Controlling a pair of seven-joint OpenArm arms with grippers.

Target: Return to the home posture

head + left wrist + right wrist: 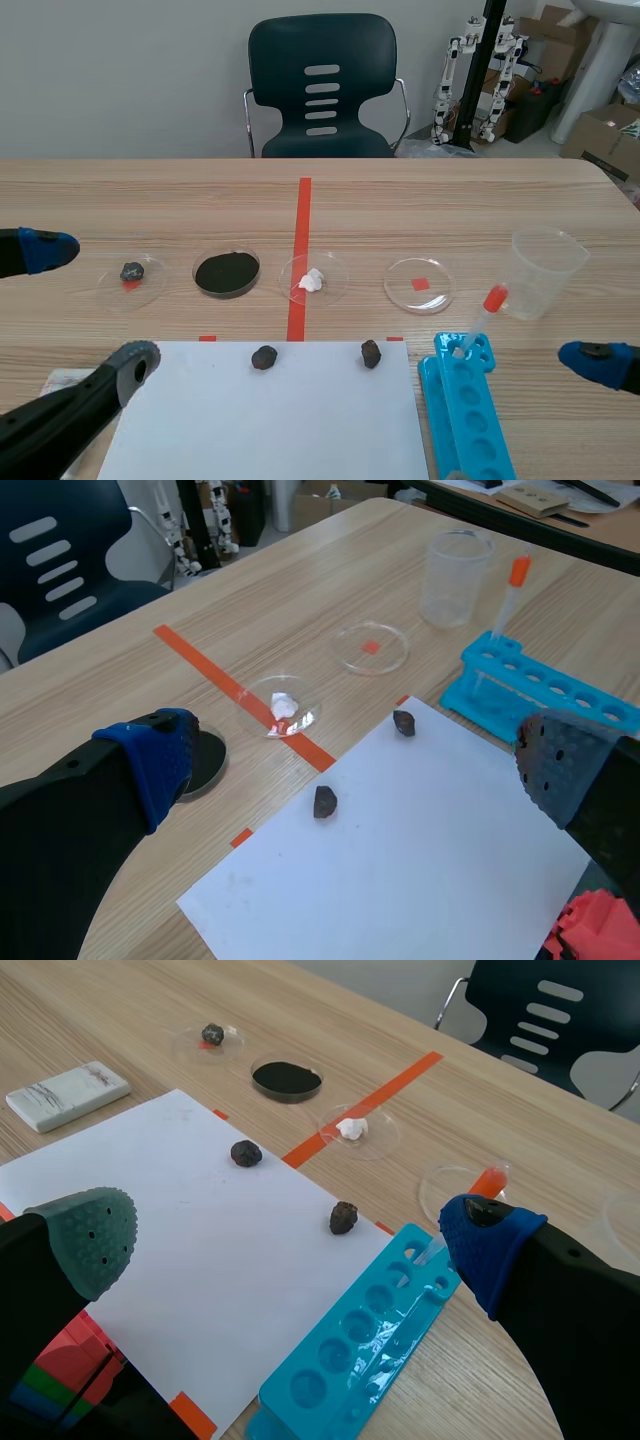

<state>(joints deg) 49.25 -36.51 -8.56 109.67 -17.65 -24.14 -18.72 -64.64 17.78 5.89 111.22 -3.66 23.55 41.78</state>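
Observation:
Low on the left of the table, my left gripper (pixel 355 765) stands open and holds nothing; its blue pad (pixel 45 250) and grey pad (pixel 135 362) are far apart. My right gripper (pixel 290 1240) is open too and empty, with only its blue pad (pixel 598 362) showing in the scene view. Both hang above the near part of the table, on either side of a white paper sheet (pixel 270 420). Two dark rocks (pixel 264 357) (pixel 371 352) lie on the sheet's far edge.
Beyond the sheet stands a row of petri dishes: one with a small rock (pixel 132 272), one with black powder (pixel 227 272), one with a white lump (pixel 312 280), one bare (pixel 420 285). A plastic beaker (pixel 543 272), a blue tube rack (pixel 465 410) with an orange-bulbed pipette (pixel 494 298), a chair (pixel 322 90).

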